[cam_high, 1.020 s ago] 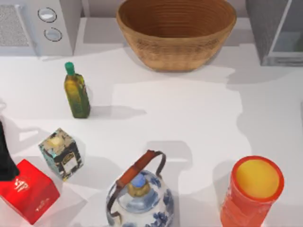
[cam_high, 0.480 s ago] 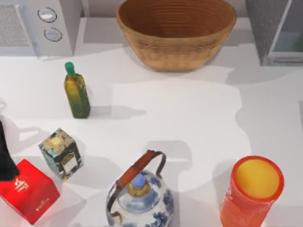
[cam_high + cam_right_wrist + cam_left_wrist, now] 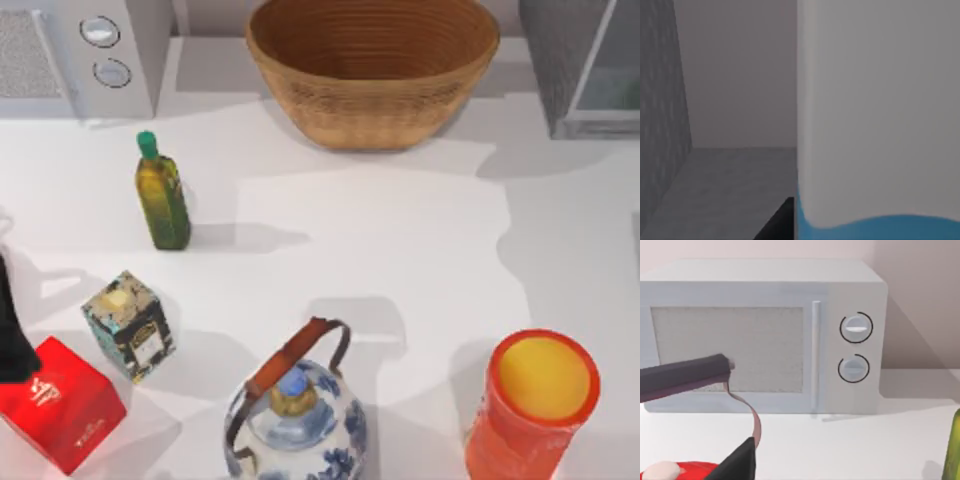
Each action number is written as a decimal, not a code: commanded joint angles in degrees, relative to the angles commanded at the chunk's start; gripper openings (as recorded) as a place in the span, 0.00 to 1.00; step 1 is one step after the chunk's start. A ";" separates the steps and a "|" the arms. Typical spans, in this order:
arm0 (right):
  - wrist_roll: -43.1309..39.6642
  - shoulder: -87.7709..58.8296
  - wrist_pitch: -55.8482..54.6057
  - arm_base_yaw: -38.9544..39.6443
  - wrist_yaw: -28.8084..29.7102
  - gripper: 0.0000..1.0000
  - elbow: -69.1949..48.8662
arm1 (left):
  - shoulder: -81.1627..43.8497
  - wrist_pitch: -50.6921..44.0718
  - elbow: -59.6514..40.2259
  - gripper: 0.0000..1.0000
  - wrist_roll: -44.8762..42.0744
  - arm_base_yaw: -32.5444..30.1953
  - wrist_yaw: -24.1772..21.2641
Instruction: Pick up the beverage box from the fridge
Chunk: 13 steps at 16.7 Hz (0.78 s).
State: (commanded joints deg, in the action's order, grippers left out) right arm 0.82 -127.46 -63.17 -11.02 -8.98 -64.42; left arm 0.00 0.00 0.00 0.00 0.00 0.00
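Fridge [image 3: 585,65]: far right corner of the table [image 3: 400,240]; speckled inner wall beside the right end effector.
Beverage box [image 3: 880,115]: inside fridge, directly before right end effector, very close.
Right end effector: grip state cannot tell.
Left end effector [image 3: 732,415]: near red box [image 3: 60,400], apparently open.

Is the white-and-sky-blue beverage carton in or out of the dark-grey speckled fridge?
In: the right wrist view shows the carton close up, the fridge's speckled wall and grey floor around it.
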 joint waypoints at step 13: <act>0.09 0.88 0.95 -0.17 0.00 0.00 -0.14 | 0.00 0.00 0.00 1.00 0.00 0.00 0.00</act>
State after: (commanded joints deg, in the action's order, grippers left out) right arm 0.91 -126.58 -62.22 -11.19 -8.99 -64.56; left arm 0.00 0.00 0.00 0.00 0.00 0.00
